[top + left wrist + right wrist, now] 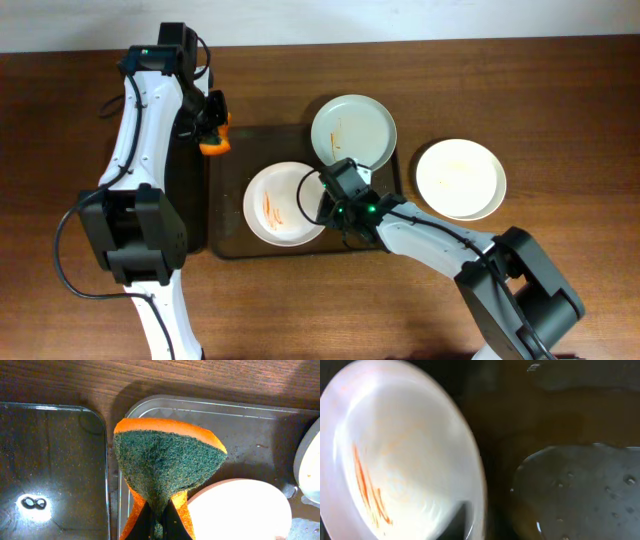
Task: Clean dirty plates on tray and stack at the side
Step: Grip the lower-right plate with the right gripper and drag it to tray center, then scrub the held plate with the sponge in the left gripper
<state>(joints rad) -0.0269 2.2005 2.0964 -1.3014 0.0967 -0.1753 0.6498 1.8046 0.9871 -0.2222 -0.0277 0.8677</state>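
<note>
- Left gripper (159, 526) clamped tight on orange sponge w/ green scouring face (167, 460). It hangs over upper-left corner of large brown-olive translucent tray (258, 145), just beside small black rectangular tray (50, 460).
- Round white plate w/ orange-red streaks (283, 205) lies in tray, lower centre-left of overhead frame. Second white plate (353, 130), faint streak, sits at tray's top edge. Third white plate (460, 178) is off tray on brown wooden table (560, 100), right of frame.
- Right gripper (322, 200) at streaked plate's right rim. Wrist view shows one dark finger (461, 516) over rim, other hidden, so can't tell if it's clamped.
- Step, I'd judge: steadying streaked plate for scrub. Wipe not yet begun; sponge well apart from plate.
- Next move needs sponge brought down-right onto streaks, pad face flat, w/ rim held firm so plate doesn't skid.
</note>
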